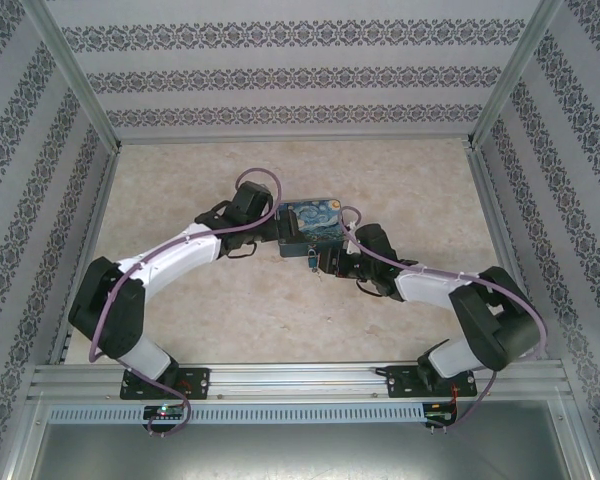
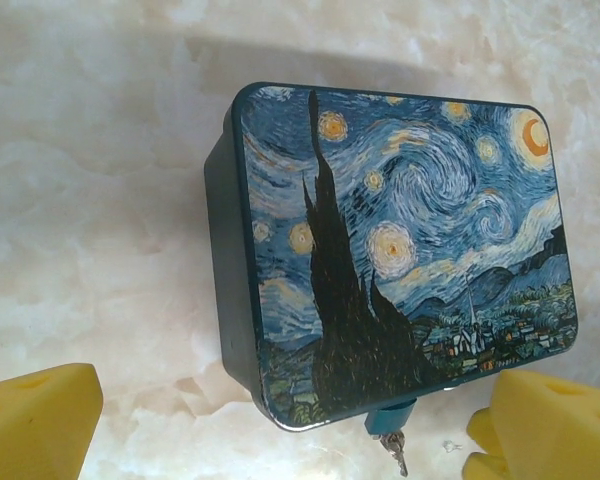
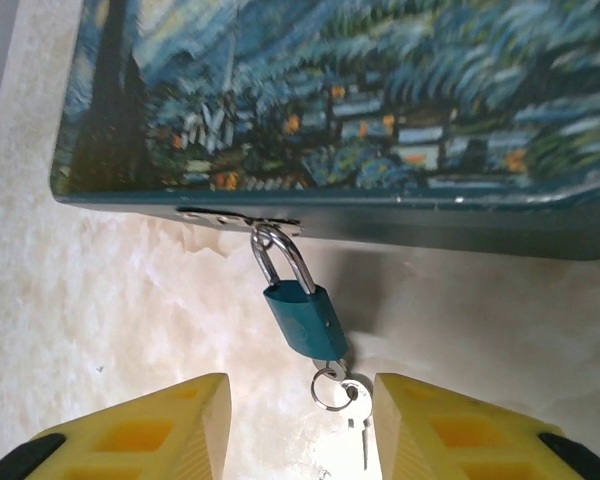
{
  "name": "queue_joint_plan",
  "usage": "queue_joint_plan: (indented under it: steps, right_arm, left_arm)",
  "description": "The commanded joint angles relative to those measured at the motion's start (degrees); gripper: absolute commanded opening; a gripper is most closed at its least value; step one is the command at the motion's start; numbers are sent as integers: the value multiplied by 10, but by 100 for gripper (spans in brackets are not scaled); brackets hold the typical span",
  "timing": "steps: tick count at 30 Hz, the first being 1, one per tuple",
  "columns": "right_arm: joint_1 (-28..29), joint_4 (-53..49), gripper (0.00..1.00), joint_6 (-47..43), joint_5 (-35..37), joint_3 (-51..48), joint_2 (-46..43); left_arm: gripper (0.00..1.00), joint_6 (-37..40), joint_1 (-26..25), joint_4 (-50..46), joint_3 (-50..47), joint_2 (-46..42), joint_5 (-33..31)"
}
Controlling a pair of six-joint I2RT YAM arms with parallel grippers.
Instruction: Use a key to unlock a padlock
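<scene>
The padlock [image 3: 305,318] hung mid-frame from the tin [image 3: 380,110], its key [image 3: 356,400] dangling below on a ring, possibly not seated. The right gripper [image 3: 298,415] was part open and empty around it. Closing there risked pinching the ring and swinging the lock.

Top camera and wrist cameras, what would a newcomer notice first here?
A box printed with a swirling starry-night painting stands out in the middle of the table. A small teal padlock hangs from its hasp, with a key on a ring beneath. The right gripper is open, yellow fingers either side of that key; the left gripper is open too, facing the box.
</scene>
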Motion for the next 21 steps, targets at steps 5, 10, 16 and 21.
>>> queue_joint_plan:
  steps: [5,10,16,21]
  right_arm:
    - [4,71,44,-2,-26,6,47]
    - [14,88,44,1,-33,13,80]
    - [20,111,44,10,-32,18,111]
    - [22,125,43,16,-39,24,129]
  left_arm:
    - [99,37,15,-46,40,36,24]
    - [100,32,17,-41,48,50,36]
    - [100,29,17,-36,52,57,42]
    - [99,27,18,-32,53,59,45]
